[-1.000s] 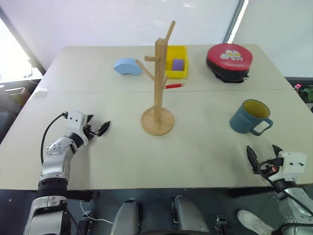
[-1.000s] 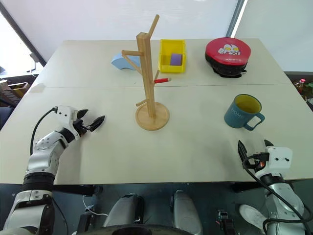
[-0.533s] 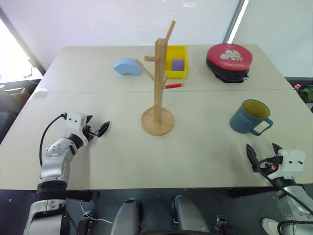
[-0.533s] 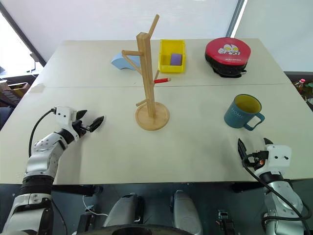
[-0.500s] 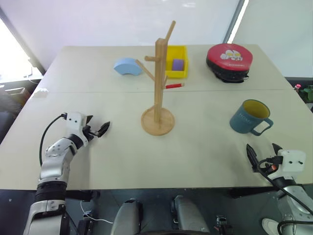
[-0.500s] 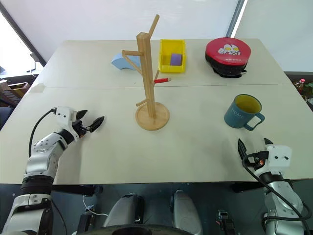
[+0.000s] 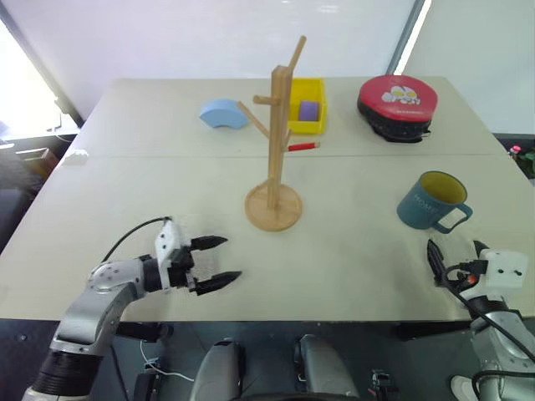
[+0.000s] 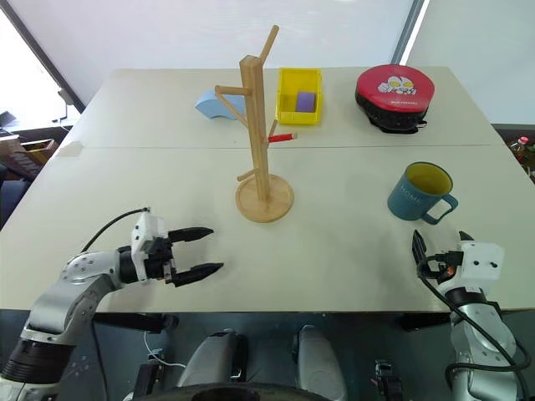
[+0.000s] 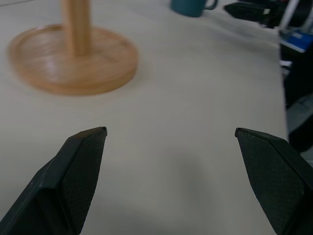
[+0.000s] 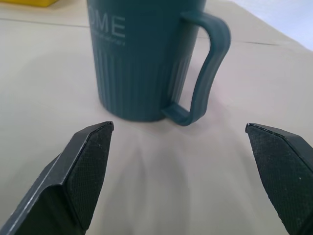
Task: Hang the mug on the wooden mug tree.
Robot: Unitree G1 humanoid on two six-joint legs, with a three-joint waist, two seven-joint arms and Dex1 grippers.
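Observation:
The mug (image 7: 430, 202), dusty blue with a yellow inside, stands upright on the table's right side, its handle toward the near right. Just short of it my right gripper (image 7: 456, 251) is open, and in the right wrist view the mug (image 10: 142, 58) stands a little beyond the open fingertips (image 10: 93, 142). The wooden mug tree (image 7: 277, 134) stands at mid-table on its round base (image 9: 73, 58). My left gripper (image 7: 227, 259) hovers open near the front edge, pointing right, to the near left of that base, with nothing between its fingers.
At the back lie a light-blue arch block (image 7: 222, 113), a yellow bin (image 7: 305, 104) holding a purple block, and a round red case (image 7: 398, 96). The table's front edge runs right under both grippers.
My left gripper has swung back toward the front edge and to the right, now pointing right with its fingers spread. The right gripper and the mug have stayed put. The view shifted slightly.

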